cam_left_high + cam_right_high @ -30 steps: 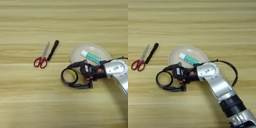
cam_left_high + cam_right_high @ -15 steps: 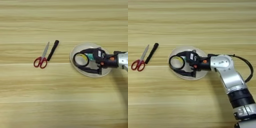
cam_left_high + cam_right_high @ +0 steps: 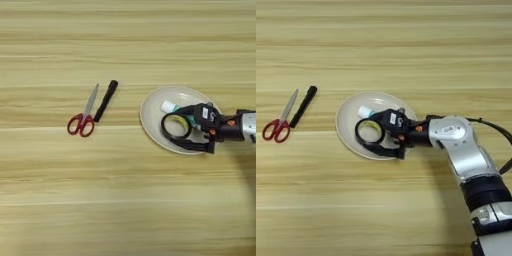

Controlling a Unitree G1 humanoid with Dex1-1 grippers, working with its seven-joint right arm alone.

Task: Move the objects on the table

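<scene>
tool (image 3: 372, 136) of mine pinches the black tape ring (image 3: 369, 131) over the plate (image 3: 346, 120); i'd lower it flat beside the glue stick (image 3: 364, 111) before letting go.

Right arm (image 3: 463, 150): silver-grey forearm shell, smooth rounded casing, widening toward elbow. Lower segment dark grey/black with ribbed collar, pale grey section below. Black cable looped along outer side. Gripper (image 3: 377, 138): black body, two slim black fingers, small white label on top, orange-red accents at wrist joint
</scene>
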